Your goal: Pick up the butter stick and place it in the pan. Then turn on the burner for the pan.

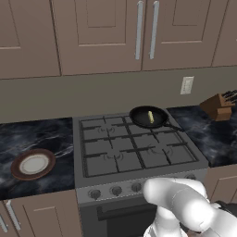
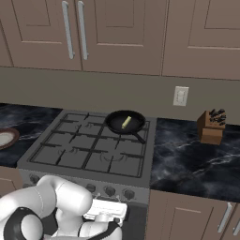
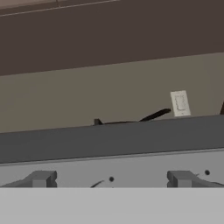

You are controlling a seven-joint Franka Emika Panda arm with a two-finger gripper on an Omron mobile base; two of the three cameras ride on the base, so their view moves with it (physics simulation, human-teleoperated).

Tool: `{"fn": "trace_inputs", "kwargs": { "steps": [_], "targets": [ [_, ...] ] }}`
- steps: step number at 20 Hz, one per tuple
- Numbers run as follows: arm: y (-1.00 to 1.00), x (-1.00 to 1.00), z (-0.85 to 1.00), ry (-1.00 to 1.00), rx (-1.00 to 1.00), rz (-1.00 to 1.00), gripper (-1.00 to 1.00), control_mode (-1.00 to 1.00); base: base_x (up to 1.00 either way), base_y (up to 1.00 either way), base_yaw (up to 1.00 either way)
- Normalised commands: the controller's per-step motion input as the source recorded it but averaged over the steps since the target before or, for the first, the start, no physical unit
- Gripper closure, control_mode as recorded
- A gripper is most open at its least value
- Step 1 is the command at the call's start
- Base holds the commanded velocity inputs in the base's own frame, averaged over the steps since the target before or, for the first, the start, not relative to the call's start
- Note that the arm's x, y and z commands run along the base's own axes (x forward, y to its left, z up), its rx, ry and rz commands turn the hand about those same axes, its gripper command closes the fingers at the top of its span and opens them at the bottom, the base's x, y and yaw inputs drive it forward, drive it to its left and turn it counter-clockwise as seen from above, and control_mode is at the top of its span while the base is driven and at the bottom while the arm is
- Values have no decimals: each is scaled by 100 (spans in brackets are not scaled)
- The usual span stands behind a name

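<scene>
Butter stick (image 1: pixel 151 116): small pale-yellow bar, lying inside the pan near its middle; placement step judged complete.
Pan (image 1: pixel 148 117): round shallow black frying pan on the rear right burner of the stove (image 1: pixel 134 152), short handle toward the front right; in the hand view just a thin dark rim and handle (image 3: pixel 154 115) above the stove's front edge.
Control knobs (image 1: pixel 115 190): row on the stove's front panel, below the grates.
End effector: low in front of the stove, at knob-panel height by the hand view; two grey fingertips visible there, wide open.
Arm: white elbow (image 1: pixel 180 203) folded low before the oven door.
Step in hand: judged as the approach to the knob for the pan's burner; matching knob not identifiable from here.
Handling, butter stick: likely light, soft and greasy, easily dented; best gripped gently across its short sides at mid-length, if regrasped at all.
Handling, knob: rigid, small; pinch across its ridge, then rotate.
Surroundings: brown-rimmed plate (image 1: pixel 33 164) on the dark marbled worktop (image 1: pixel 41 139) left of the stove; knife block (image 1: pixel 220 106) on the right; wall socket (image 1: pixel 187 85) above the pan.
</scene>
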Motion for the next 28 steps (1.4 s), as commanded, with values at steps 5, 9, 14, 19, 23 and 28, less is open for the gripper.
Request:
{"fn": "trace_inputs", "kwargs": {
  "steps": [5, 9, 14, 19, 23, 28],
  "targets": [
    [0, 12, 0, 0, 0, 0, -100, -100, 0, 0, 0],
    [0, 19, 0, 1, 0, 0, -100, -100, 0, 0, 0],
    [0, 8, -2, 2, 0, 0, -100, -100, 0, 0, 0],
    [0, 0, -12, 0, 0, 0, -100, -100, 0, 0, 0],
    [10, 0, -5, 4, 0, 0, -100, -100, 0, 0, 0],
    [3, 6, 0, 6, 0, 0, -100, -100, 0, 0, 0]
  ]
}}
